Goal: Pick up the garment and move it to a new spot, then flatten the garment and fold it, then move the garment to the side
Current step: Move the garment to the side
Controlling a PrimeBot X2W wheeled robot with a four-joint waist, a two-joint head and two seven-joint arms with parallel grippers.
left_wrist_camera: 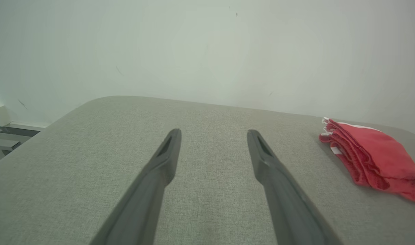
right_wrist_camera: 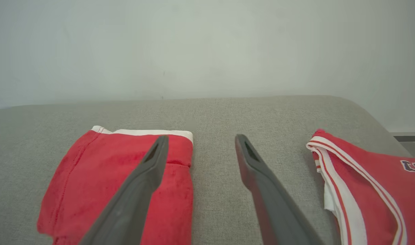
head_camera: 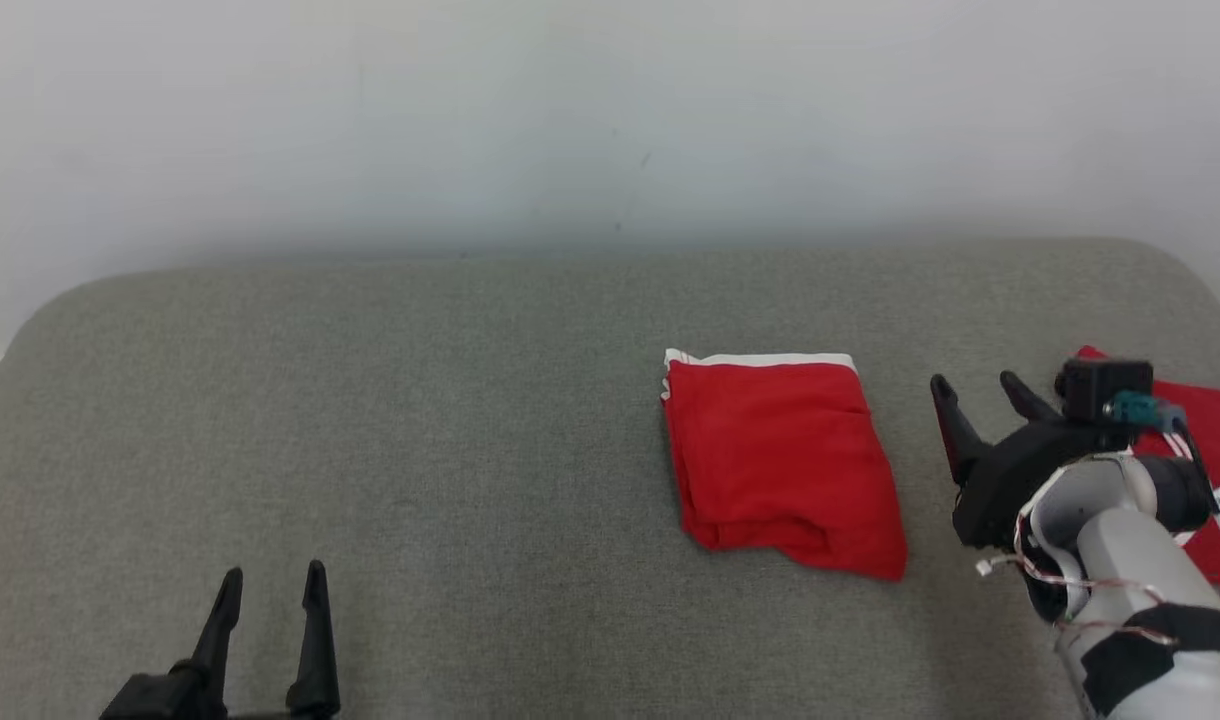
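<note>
A folded red garment (head_camera: 782,460) with a white band along its far edge lies right of centre on the grey cushioned surface (head_camera: 450,420); the same garment (left_wrist_camera: 370,158) (right_wrist_camera: 119,183) appears in both wrist views. My right gripper (head_camera: 980,385) hovers open just to its right, nothing between its fingers. In the right wrist view my right gripper (right_wrist_camera: 198,141) straddles the garment's right edge and bare fabric beside it. My left gripper (head_camera: 273,580) stands open at the lower left, far from the garment, and in its own view the left gripper (left_wrist_camera: 214,133) is open over bare grey surface.
A second red garment (head_camera: 1210,450) (right_wrist_camera: 370,190) with white stripes and lettering lies at the far right, partly behind my right arm. A pale wall (head_camera: 610,120) rises behind the surface. The surface's rounded corners show at the back left and right.
</note>
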